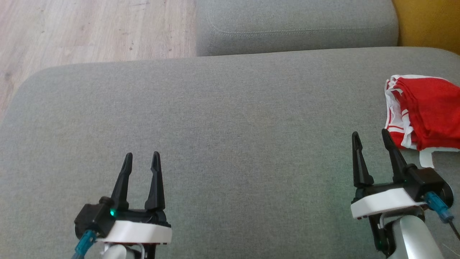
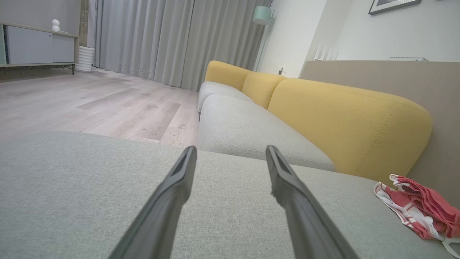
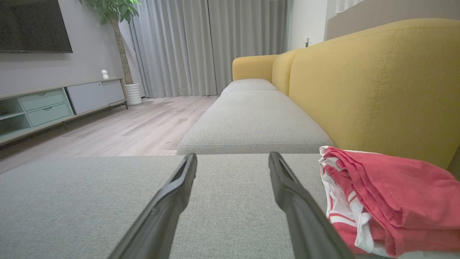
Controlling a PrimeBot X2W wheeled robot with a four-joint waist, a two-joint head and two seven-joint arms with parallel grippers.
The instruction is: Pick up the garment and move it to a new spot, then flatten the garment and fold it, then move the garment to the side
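One red garment [image 1: 427,108], folded, long axis unclear

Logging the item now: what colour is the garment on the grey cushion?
The garment is red with white striped trim, clearest in the right wrist view.

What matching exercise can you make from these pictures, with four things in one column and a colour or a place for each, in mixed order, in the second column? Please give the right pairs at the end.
Column A
1. garment
2. seat cushion
3. backrest
4. floor

Column B
a. yellow
b. pale wood
c. red and white, at the cushion's right edge
d. grey, wide, in front of the robot

Pairs: 1-c, 2-d, 3-a, 4-b
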